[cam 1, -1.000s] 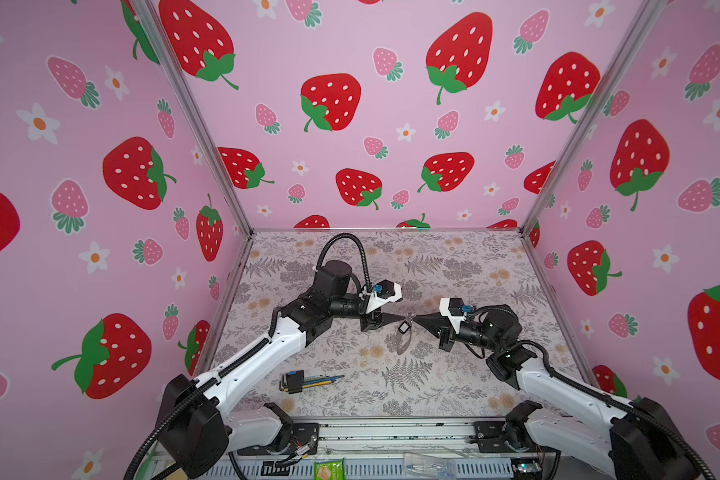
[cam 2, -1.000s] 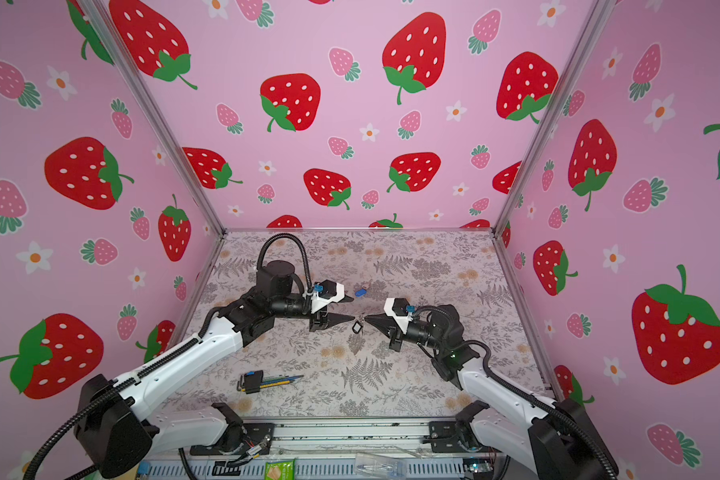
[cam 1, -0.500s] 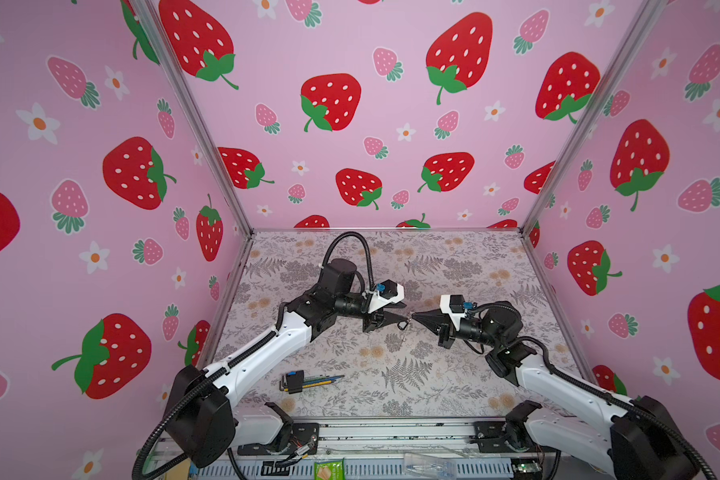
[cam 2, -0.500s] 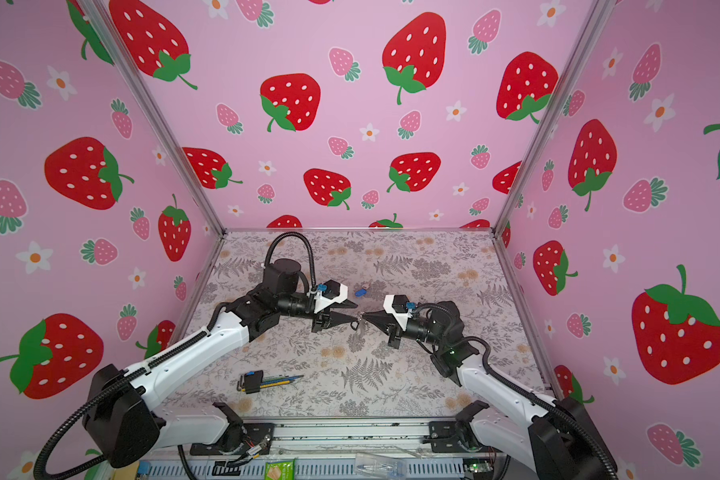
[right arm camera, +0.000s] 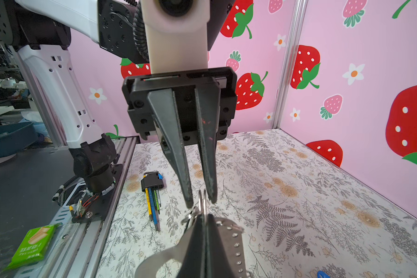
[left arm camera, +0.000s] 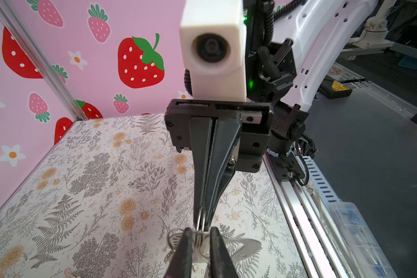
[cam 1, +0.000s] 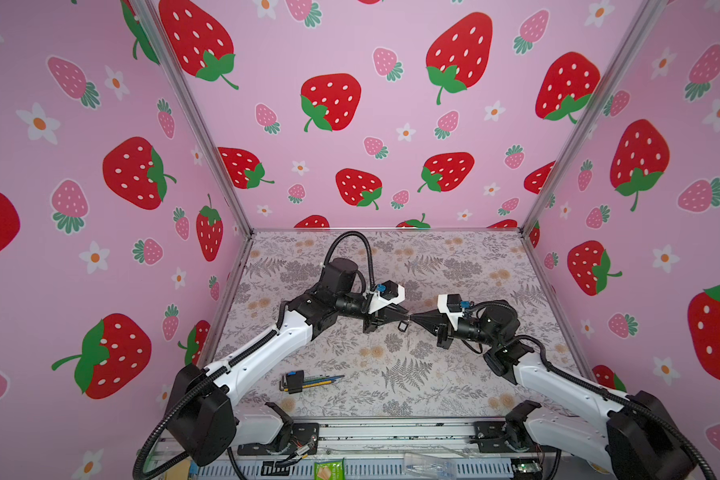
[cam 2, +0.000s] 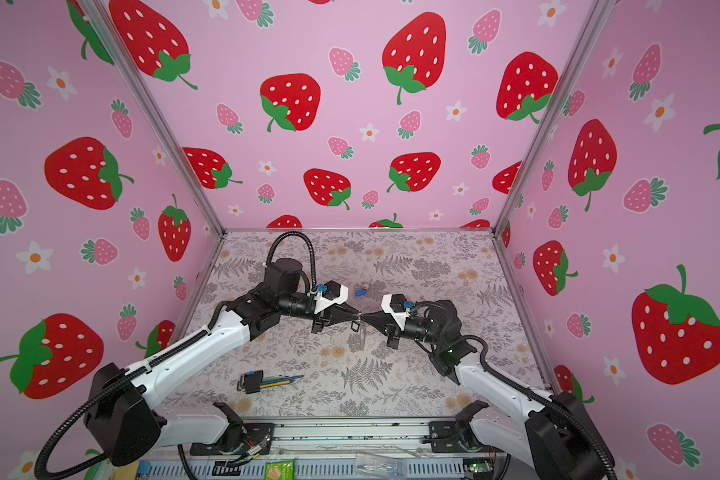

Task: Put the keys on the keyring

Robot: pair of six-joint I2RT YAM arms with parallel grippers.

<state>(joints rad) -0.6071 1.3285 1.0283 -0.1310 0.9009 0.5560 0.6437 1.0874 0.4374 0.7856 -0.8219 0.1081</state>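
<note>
Above the worktop's (cam 2: 433,374) middle, the right claw (left arm camera: 202,213) is clamped on a metal ring of the taupe keyring (right arm camera: 229,240), which hangs below it. The left claw (right arm camera: 201,202) stands slightly apart astride that ring. The blue-tagged key (cam 2: 360,292) lies farther back.

Looks like matt, fine-grained taupe leather on the keyring (right arm camera: 226,250), dotted with small shiny metal studs (right arm camera: 236,245) and topped by a bright polished metal ring (right arm camera: 202,198). Matt black plastic, scuffed and flecked with pink, on the left gripper (right arm camera: 201,204) fingers (right arm camera: 206,144), under a chalky, slightly rough white plastic camera housing (right arm camera: 176,43). At eight o'clock from the keyring in a top view, glossy coloured metal hex keys (cam 1: 325,379) in a smooth black plastic holder (cam 1: 294,382), on a matt printed table cover (cam 1: 454,374).
</note>
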